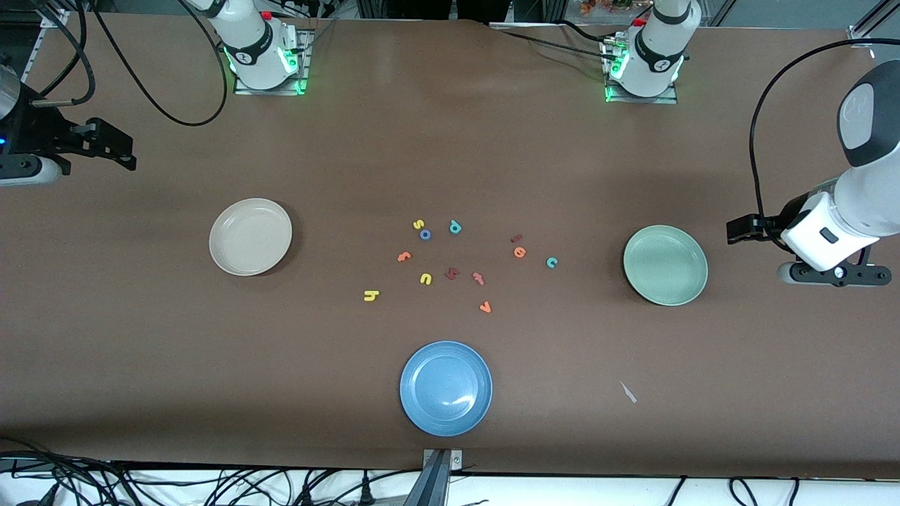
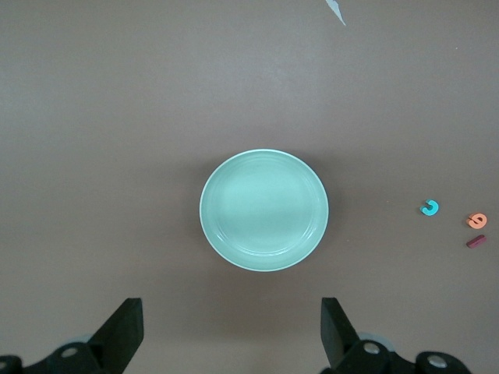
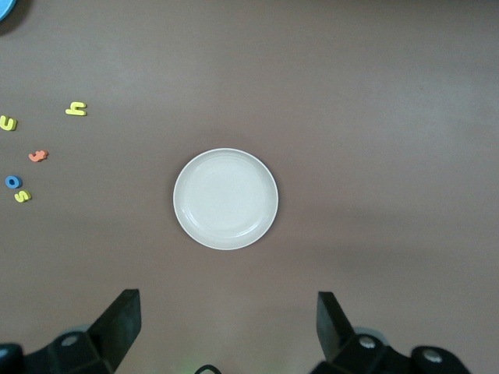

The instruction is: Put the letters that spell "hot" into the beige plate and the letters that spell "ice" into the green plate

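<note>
The beige plate (image 1: 250, 236) (image 3: 225, 199) lies empty toward the right arm's end, and the green plate (image 1: 665, 265) (image 2: 263, 210) lies empty toward the left arm's end. Between them on the table sit the yellow h (image 1: 371, 296) (image 3: 76, 109), blue o (image 1: 425, 235) (image 3: 12, 181) and orange t (image 1: 403, 256) (image 3: 37, 156). Closer to the green plate are the dark red i (image 1: 517, 238) (image 2: 475, 241), orange e (image 1: 519, 251) (image 2: 476, 220) and teal c (image 1: 552, 262) (image 2: 429, 207). My left gripper (image 1: 833, 275) (image 2: 232, 319) hangs open, high beside the green plate. My right gripper (image 1: 21, 170) (image 3: 226, 315) hangs open, high beside the beige plate.
A blue plate (image 1: 446, 388) lies empty near the front edge. Other letters mix in: yellow s (image 1: 419, 224), teal p (image 1: 455, 227), yellow u (image 1: 425, 279), a dark red letter (image 1: 452, 273), pink t (image 1: 479, 278), orange v (image 1: 485, 306). A white scrap (image 1: 628, 392) lies near the front.
</note>
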